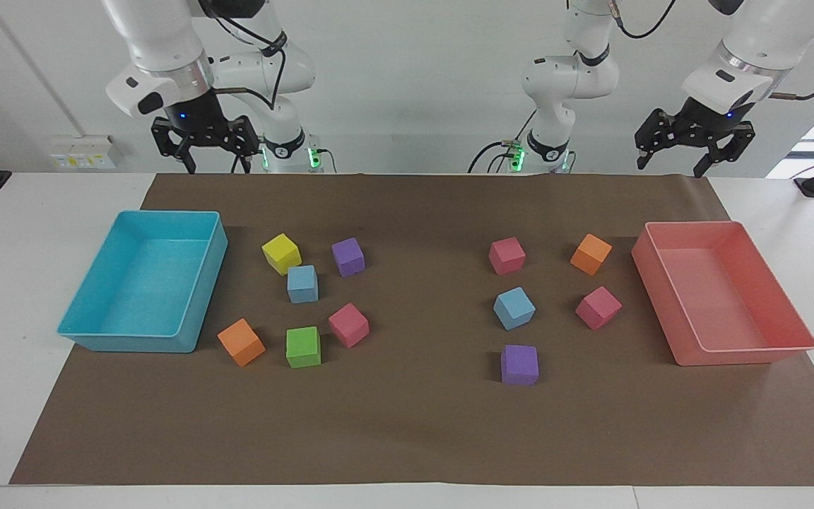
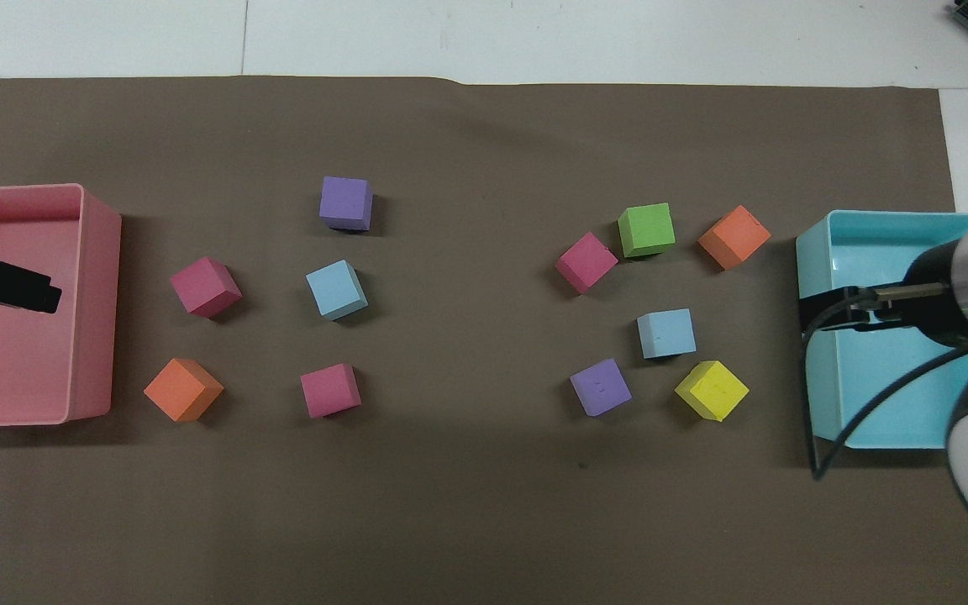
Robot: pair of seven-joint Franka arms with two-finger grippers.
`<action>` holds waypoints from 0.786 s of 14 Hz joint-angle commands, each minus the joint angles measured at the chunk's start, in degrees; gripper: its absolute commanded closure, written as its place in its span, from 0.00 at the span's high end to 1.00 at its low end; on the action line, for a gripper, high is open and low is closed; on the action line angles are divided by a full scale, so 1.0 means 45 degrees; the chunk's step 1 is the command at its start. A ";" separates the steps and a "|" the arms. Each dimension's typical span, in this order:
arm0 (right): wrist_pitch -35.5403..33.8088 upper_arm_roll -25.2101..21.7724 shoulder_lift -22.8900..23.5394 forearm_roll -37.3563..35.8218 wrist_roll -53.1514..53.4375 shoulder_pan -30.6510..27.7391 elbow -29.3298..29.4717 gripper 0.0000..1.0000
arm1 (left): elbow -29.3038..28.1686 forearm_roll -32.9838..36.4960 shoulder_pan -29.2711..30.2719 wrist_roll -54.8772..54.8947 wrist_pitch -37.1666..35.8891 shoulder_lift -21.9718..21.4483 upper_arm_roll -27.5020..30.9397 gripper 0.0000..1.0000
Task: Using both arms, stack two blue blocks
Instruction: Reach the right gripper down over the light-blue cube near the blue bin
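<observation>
Brown paper [image 1: 407, 438] covers the bench. Both blue blocks [image 1: 302, 283] [image 1: 514, 307] lie apart on it, below the raised tools. Right tool [image 1: 210, 161] and left tool [image 1: 672, 164] hang released, grasping nothing.

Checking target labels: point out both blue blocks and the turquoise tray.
blue block [image 1: 302, 283] by the yellow cube, facing view, front face
blue block [image 1: 514, 307] by the pink cubes, facing view, top face
turquoise tray [image 1: 135, 342], facing view, outer wall

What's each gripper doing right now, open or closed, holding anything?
Left gripper: open, empty, raised near the pink tray.
Right gripper: open, empty, raised near the turquoise tray.
</observation>
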 commanded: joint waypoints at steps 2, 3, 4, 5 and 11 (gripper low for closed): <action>0.2201 -0.0026 0.0009 0.0213 0.0735 0.0560 -0.2208 1.00 | -0.0395 0.0072 0.0182 0.0132 0.0008 -0.0356 -0.0109 1.00; 0.2847 -0.0026 0.0048 0.0213 0.0852 0.0581 -0.2737 1.00 | -0.0395 0.0072 0.0202 0.0132 0.0008 -0.0356 -0.0109 1.00; 0.3298 -0.0026 0.0183 0.0213 0.0853 0.0581 -0.3225 1.00 | -0.0395 0.0072 0.0202 0.0132 0.0008 -0.0356 -0.0109 1.00; 0.3882 -0.0026 0.0417 0.0213 0.0853 0.0600 -0.3617 1.00 | -0.0395 0.0072 0.0202 0.0132 0.0008 -0.0356 -0.0109 1.00; 0.6639 -0.0026 0.1237 0.0233 0.0911 0.0698 -0.5533 1.00 | -0.0395 0.0072 0.0202 0.0132 0.0008 -0.0356 -0.0109 1.00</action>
